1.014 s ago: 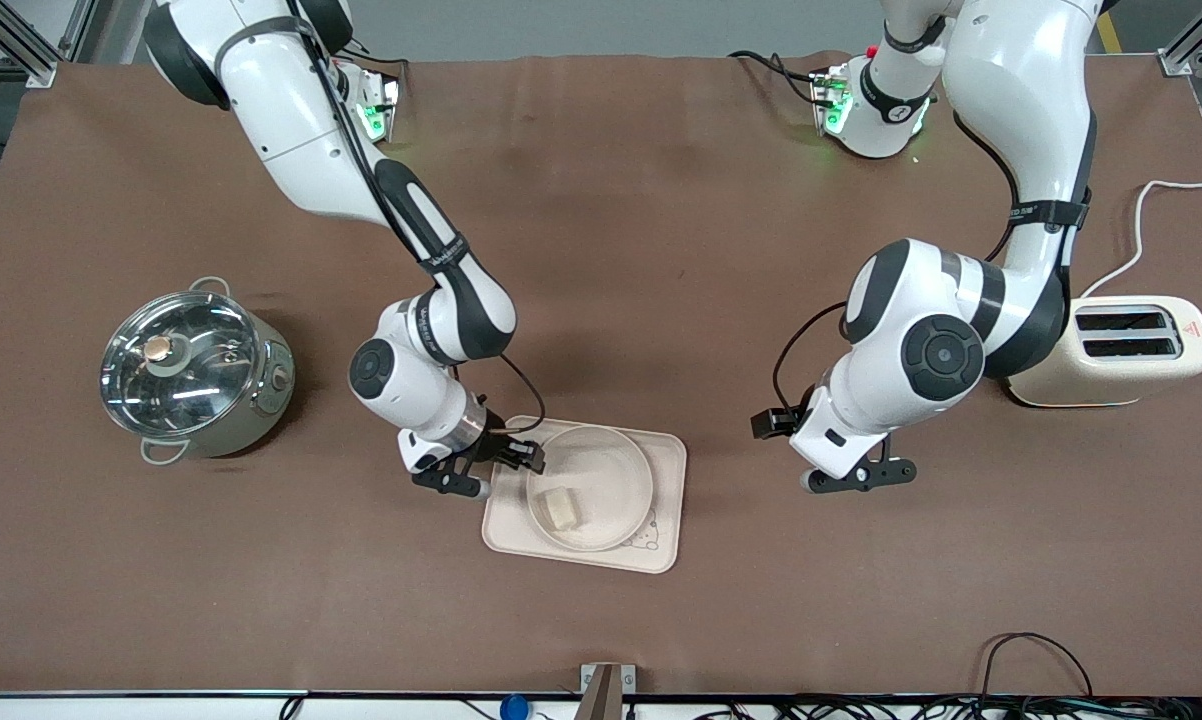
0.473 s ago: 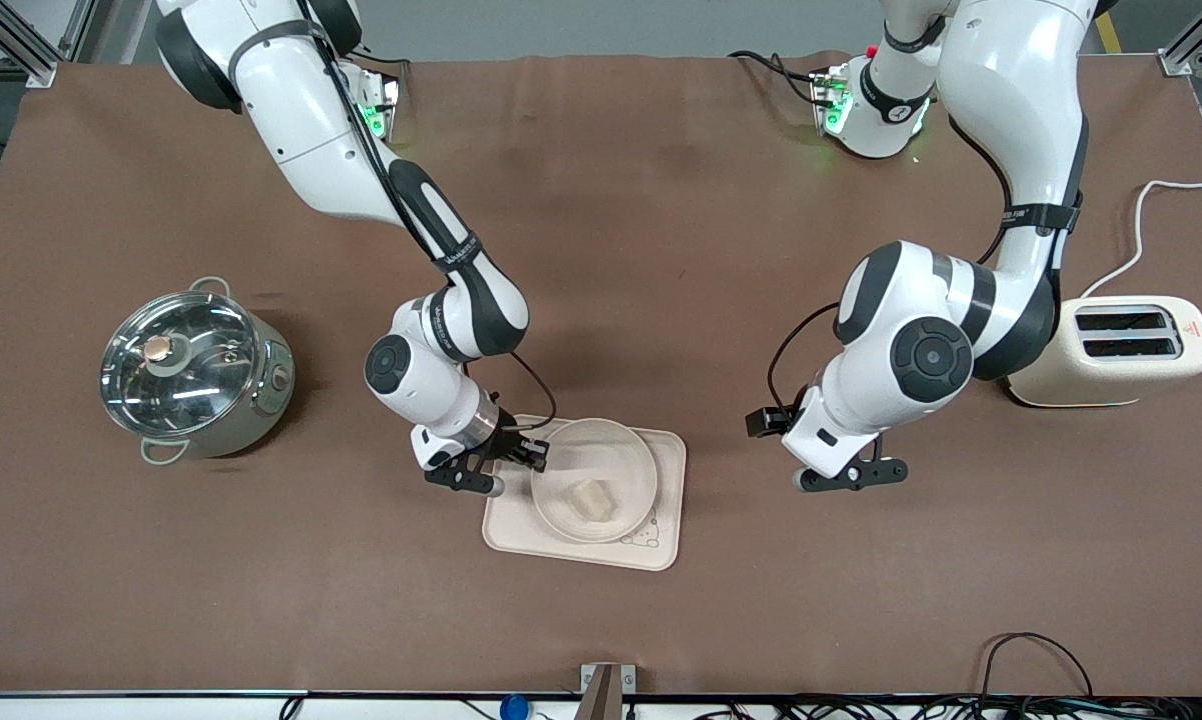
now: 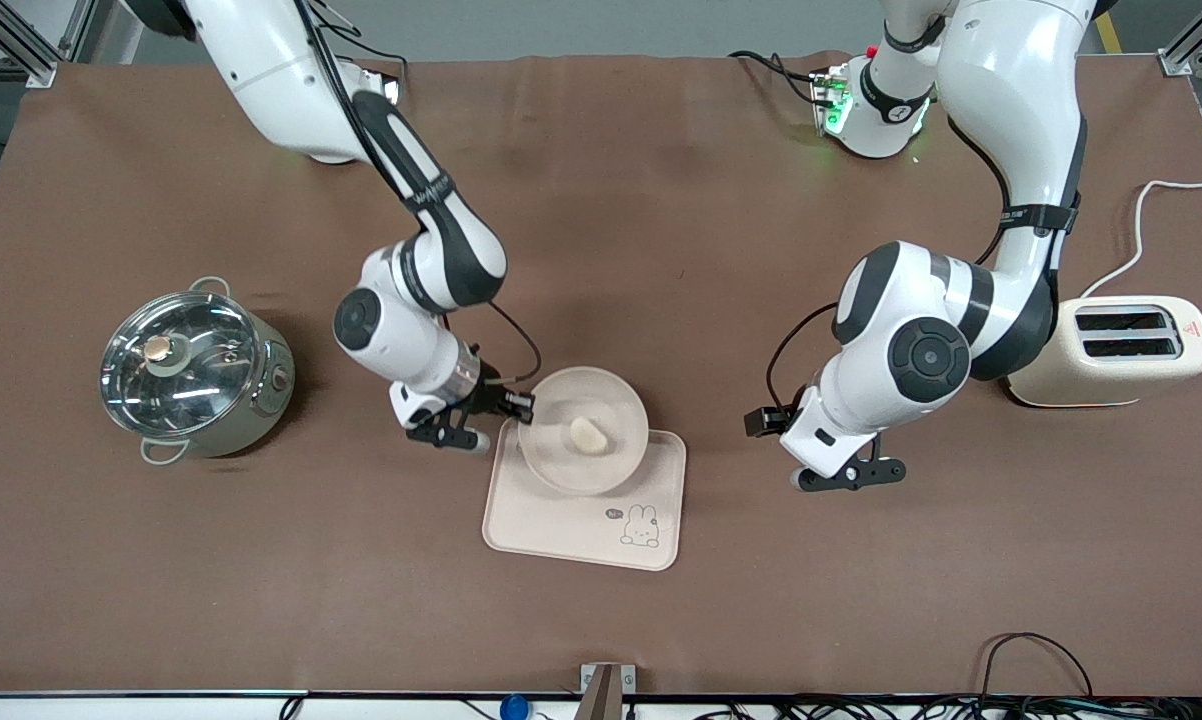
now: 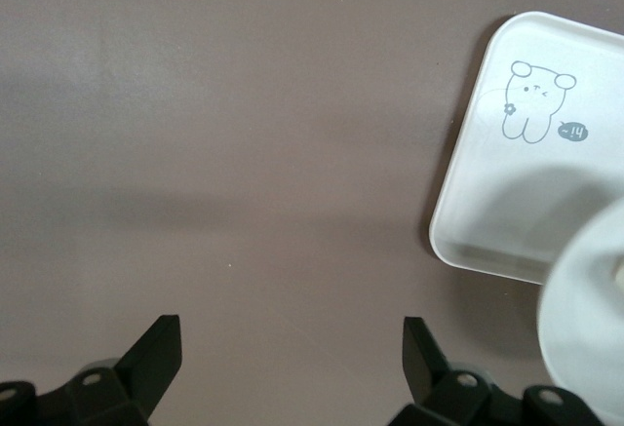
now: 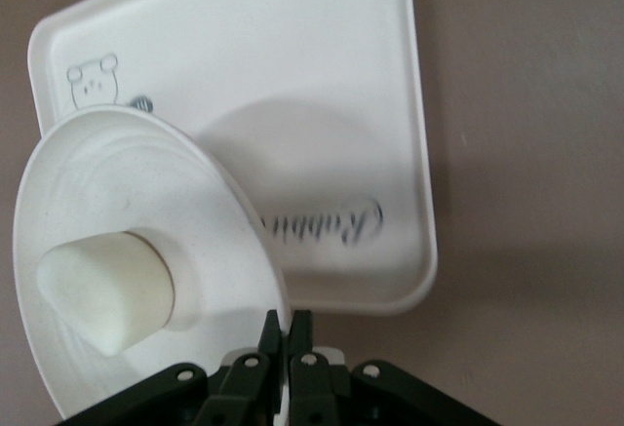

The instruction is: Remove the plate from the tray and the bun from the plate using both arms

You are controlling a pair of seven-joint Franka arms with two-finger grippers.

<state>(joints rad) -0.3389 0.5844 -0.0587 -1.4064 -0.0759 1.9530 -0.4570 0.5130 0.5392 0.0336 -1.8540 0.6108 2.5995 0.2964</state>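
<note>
The right pincer (image 3: pixel 521 406) was clamped on the rim of the plate (image 3: pixel 583 430), its fingers (image 5: pixel 276 338) closed on the edge at the right arm's end of the dish. The plate was held lifted and tilted above the tray (image 3: pixel 583 515), over the tray's part farther from the front camera, and cast a round shadow on the tray floor in the right wrist view. The bun (image 3: pixel 588 432) lay inside the plate near its middle; in the right wrist view the bun (image 5: pixel 105 290) rested against the plate's (image 5: pixel 127 182) inner surface. The tray (image 5: pixel 292 85) sat flat on the brown counter (image 3: pixel 601 200), its rabbit drawing (image 3: pixel 642 525) uncovered at the corner nearer the camera. The left pincer (image 3: pixel 846 478) waited with jaws spread wide and empty over bare counter, beside the tray toward the left arm's end. A lidded pot (image 3: pixel 196 372) stood toward the right arm's end of the counter and a toaster (image 3: pixel 1126 350) toward the left arm's end.
</note>
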